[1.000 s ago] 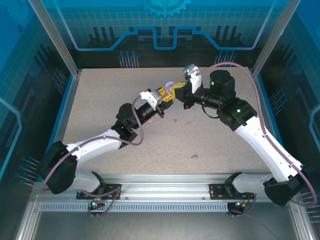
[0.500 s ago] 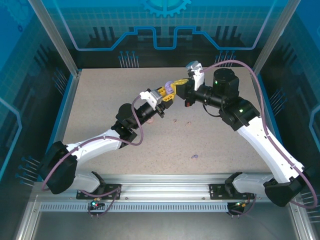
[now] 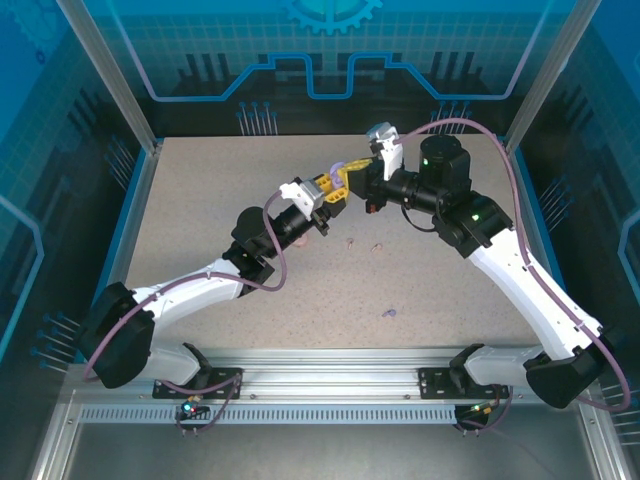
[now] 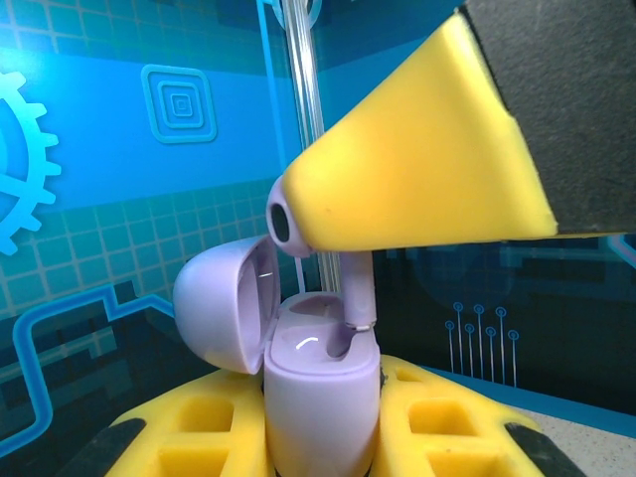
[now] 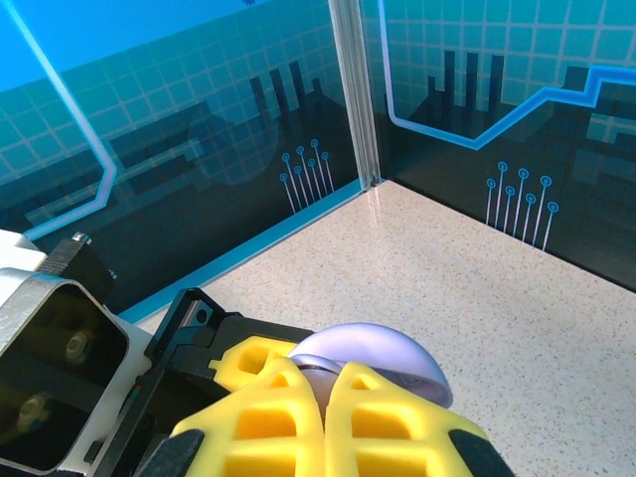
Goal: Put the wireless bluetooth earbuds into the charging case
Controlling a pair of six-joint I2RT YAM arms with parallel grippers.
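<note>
- Left gripper (image 4: 323, 437) pinches the open lilac case (image 4: 323, 393) upright.
- Right gripper (image 5: 326, 383) pinches a lilac earbud (image 4: 350, 288) — hold its stem straight, ease it down into the socket.

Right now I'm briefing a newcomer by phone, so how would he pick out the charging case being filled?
Find the far middle of the speckled table, where both arms meet. There the left pincer grips a small lilac case upright between yellow fingers. Its round lid hangs open with a lilac earbud poised stem-down in it, while the other loose earbuds lie on the table.
</note>
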